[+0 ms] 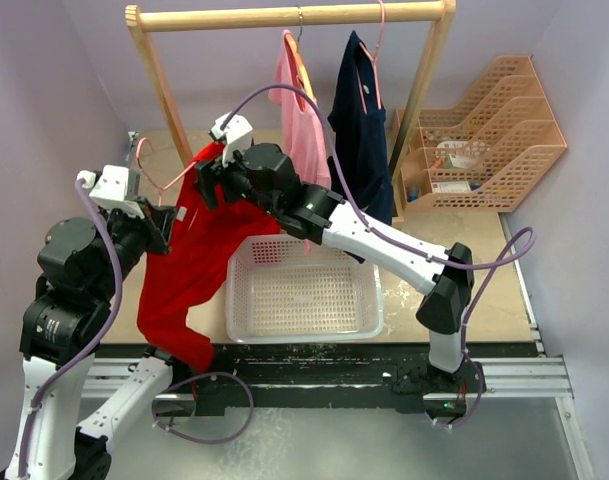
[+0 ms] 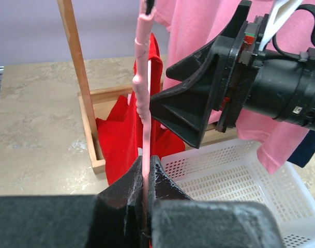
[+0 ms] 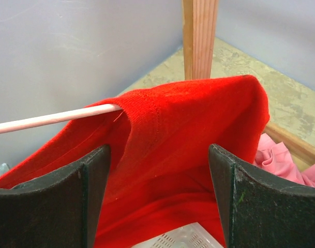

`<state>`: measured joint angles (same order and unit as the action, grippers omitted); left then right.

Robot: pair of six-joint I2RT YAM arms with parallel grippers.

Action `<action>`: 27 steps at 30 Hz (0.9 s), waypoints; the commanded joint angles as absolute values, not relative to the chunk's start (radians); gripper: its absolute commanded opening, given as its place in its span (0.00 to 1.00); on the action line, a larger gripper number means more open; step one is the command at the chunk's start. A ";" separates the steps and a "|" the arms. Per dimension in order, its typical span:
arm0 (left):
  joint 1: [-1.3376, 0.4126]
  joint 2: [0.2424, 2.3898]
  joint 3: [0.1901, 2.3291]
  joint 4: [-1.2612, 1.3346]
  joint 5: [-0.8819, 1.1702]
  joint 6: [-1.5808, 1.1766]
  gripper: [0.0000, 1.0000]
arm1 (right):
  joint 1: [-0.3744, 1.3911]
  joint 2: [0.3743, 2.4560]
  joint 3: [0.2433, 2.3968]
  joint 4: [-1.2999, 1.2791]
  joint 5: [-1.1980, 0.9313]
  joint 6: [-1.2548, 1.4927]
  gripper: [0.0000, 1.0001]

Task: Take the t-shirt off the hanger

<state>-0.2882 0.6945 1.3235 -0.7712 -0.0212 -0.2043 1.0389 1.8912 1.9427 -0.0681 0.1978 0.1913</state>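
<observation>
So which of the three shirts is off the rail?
The red shirt: it hangs on a pink hanger clamped in the left gripper, while the pink shirt and navy shirt hang from the wooden rail.

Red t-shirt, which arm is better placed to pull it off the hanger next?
Right. The right gripper is open, facing the shoulder of the red t-shirt on the hanger. The left gripper is shut on the hanger, likely steadying it.

Even, soft indoor light; blurred near foregrounds.
</observation>
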 commanded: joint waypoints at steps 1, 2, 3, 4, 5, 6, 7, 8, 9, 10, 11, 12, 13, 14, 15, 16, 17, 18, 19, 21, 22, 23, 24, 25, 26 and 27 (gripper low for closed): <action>-0.286 0.676 1.337 -0.690 0.022 -0.236 0.00 | 1.043 1.880 2.003 -0.006 0.256 0.190 0.79; -0.286 0.673 1.339 -0.688 0.031 -0.240 0.00 | 1.043 1.887 2.017 -0.023 0.258 0.188 0.79; -0.286 0.673 1.341 -0.685 0.040 -0.243 0.00 | 1.043 1.895 2.027 -0.039 0.259 0.189 0.79; -0.286 0.672 1.342 -0.683 0.049 -0.244 0.00 | 1.043 1.898 2.032 -0.046 0.263 0.192 0.79; -0.286 0.672 1.346 -0.682 0.058 -0.245 0.00 | 1.043 1.902 2.033 -0.045 0.270 0.193 0.79; -0.286 0.673 1.349 -0.682 0.065 -0.247 0.00 | 1.042 1.902 2.031 -0.040 0.282 0.193 0.78; -0.285 0.674 1.352 -0.684 0.071 -0.247 0.00 | 1.043 1.903 2.028 -0.035 0.293 0.192 0.76; -0.286 0.675 1.354 -0.685 0.075 -0.246 0.00 | 1.043 1.902 2.023 -0.028 0.302 0.193 0.73; -0.286 0.676 1.354 -0.688 0.078 -0.247 0.00 | 1.043 1.902 2.019 -0.021 0.308 0.192 0.70; -0.286 0.675 1.354 -0.690 0.080 -0.248 0.00 | 1.043 1.900 2.015 -0.012 0.312 0.190 0.67; -0.286 0.674 1.354 -0.692 0.082 -0.251 0.00 | 1.043 1.901 2.010 -0.006 0.314 0.187 0.64; -0.286 0.673 1.353 -0.693 0.084 -0.251 0.00 | 1.043 1.902 2.008 -0.001 0.316 0.182 0.61; -0.287 0.670 1.352 -0.695 0.084 -0.253 0.00 | 1.043 1.903 2.010 -0.001 0.321 0.179 0.59; -0.285 0.668 1.352 -0.697 0.081 -0.253 0.00 | 1.043 1.905 2.013 -0.005 0.327 0.174 0.54; -0.286 0.665 1.352 -0.698 0.075 -0.252 0.00 | 1.043 1.905 2.014 -0.010 0.331 0.171 0.52; -0.286 0.664 1.351 -0.705 0.063 -0.250 0.00 | 1.043 1.903 2.012 -0.012 0.335 0.168 0.45; -0.285 0.662 1.350 -0.707 0.048 -0.249 0.00 | 1.043 1.899 2.007 -0.014 0.339 0.168 0.37; -0.286 0.662 1.348 -0.708 0.037 -0.246 0.00 | 1.043 1.889 1.998 -0.015 0.341 0.168 0.35; -0.286 0.661 1.345 -0.708 0.027 -0.246 0.00 | 1.043 1.881 1.988 -0.015 0.342 0.169 0.35; -0.287 0.662 1.339 -0.705 0.020 -0.246 0.00 | 1.043 1.862 1.961 -0.011 0.343 0.169 0.29; -0.286 0.662 1.337 -0.704 0.019 -0.246 0.00 | 1.043 1.854 1.950 -0.005 0.352 0.172 0.21; -0.286 0.663 1.339 -0.703 0.021 -0.246 0.00 | 1.042 1.848 1.942 -0.001 0.369 0.171 0.13; -0.286 0.665 1.341 -0.703 0.024 -0.246 0.00 | 1.041 1.845 1.940 -0.001 0.391 0.166 0.04; -0.286 0.664 1.344 -0.706 0.024 -0.244 0.00 | 1.041 1.843 1.943 -0.003 0.420 0.159 0.00; -0.287 0.665 1.346 -0.714 0.022 -0.240 0.00 | 1.040 1.842 1.950 -0.010 0.453 0.147 0.00; -0.286 0.667 1.351 -0.723 0.016 -0.236 0.00 | 1.036 1.842 1.960 -0.017 0.487 0.135 0.00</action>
